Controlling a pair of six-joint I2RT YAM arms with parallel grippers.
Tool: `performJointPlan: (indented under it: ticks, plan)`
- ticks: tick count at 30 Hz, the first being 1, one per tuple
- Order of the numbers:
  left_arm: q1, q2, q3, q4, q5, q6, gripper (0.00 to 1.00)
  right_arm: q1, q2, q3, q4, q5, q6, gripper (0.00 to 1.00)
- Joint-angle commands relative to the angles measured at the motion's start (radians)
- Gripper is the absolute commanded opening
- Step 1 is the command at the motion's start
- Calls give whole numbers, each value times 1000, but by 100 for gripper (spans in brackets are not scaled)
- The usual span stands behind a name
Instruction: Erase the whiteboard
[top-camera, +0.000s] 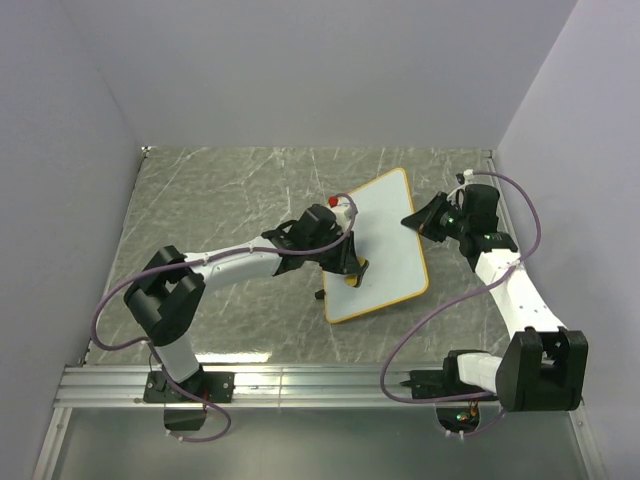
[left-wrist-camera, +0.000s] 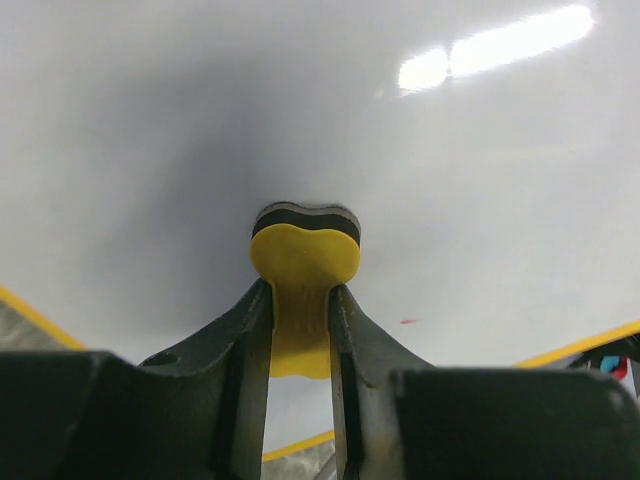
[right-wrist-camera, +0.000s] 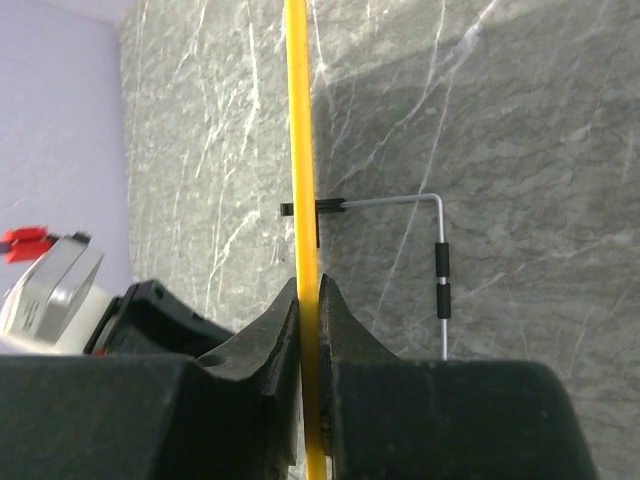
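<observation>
The whiteboard (top-camera: 385, 240), white with a thin orange-yellow frame, lies tilted on the marble table at centre right. My left gripper (top-camera: 352, 272) is shut on the yellow bow-shaped eraser (left-wrist-camera: 303, 262) and presses its dark pad on the board surface (left-wrist-camera: 200, 130). A tiny red mark (left-wrist-camera: 408, 321) sits on the board to the eraser's right. My right gripper (top-camera: 420, 222) is shut on the board's right edge; in the right wrist view the frame (right-wrist-camera: 300, 150) runs edge-on between the fingers (right-wrist-camera: 338, 310).
A bent metal wire stand with black sleeves (right-wrist-camera: 440, 270) and a black clip (right-wrist-camera: 300, 210) hang off the board's edge. Purple walls close in the table on three sides. The metal rail (top-camera: 300, 385) runs along the near edge.
</observation>
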Motion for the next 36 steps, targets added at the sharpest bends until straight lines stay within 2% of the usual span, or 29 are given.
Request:
performJointPlan:
  ticks: [1, 9, 15, 22, 31, 36]
  plan:
    - [9, 62, -94, 14, -84, -6, 0, 25, -21, -9, -87, 23, 45, 0]
    - [1, 21, -47, -15, -86, -41, 0, 23, 3, 3, -57, 11, 64, 0]
    - [-144, -33, -10, -30, -81, -35, 0, 23, 51, 54, -40, 2, 90, 0]
    - [-197, -16, -11, 21, -67, -47, 0, 23, 133, 95, 42, -32, 157, 0]
    - [-163, -20, 62, -28, -142, -29, 0, 23, 134, 120, 12, -41, 137, 0]
    - [-9, -117, 154, -163, -178, 3, 0, 23, 107, 95, 20, -43, 145, 0]
